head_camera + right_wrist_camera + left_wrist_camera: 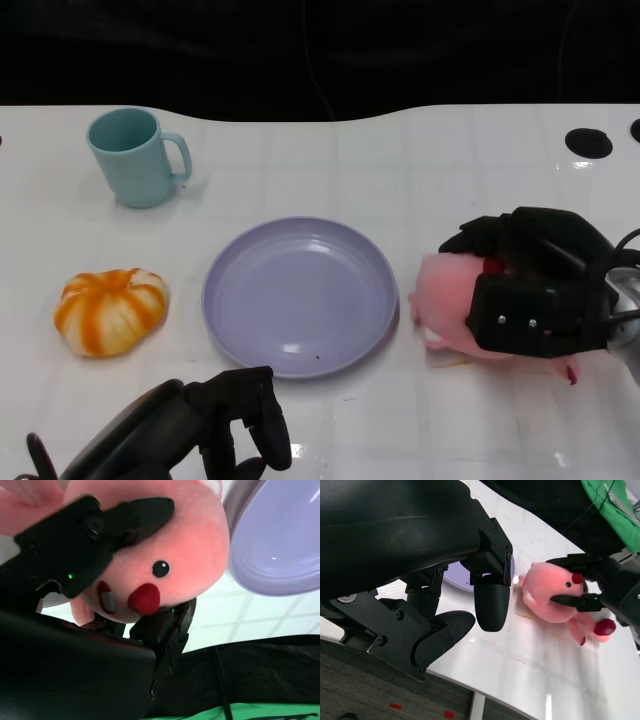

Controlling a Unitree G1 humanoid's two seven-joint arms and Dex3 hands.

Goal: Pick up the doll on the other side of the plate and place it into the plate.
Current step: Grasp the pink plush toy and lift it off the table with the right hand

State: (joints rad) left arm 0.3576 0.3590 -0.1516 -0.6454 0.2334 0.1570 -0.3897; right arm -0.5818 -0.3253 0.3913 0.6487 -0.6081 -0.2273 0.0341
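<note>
The white table (420,180) fills most of the head view, its far edge curving along the top against a dark background. At the centre of that frame lies the lavender plate (300,297), round and shallow, with nothing in it. At the right middle of the frame, just beside the plate's rim but not on it, sits the pink doll (450,300) on the table surface, and the right hand (535,285) is wrapped over it from the right side. Its fingers (480,235) reach across the top of the doll's head while the palm covers the body (only the doll's left part stays visible from above). The right wrist view shows the doll (170,545) close up, with a black eye and a red nose, one black finger (135,515) pressed across its head and another part of the hand closing under its face, so the doll is held between them. The left hand (215,420) hovers at the lower left of the head view, fingers curled in with nothing in them, well apart from the doll. An orange and white pumpkin (110,310) lies at the left middle. A teal mug (135,155) stands upright at the upper left.
</note>
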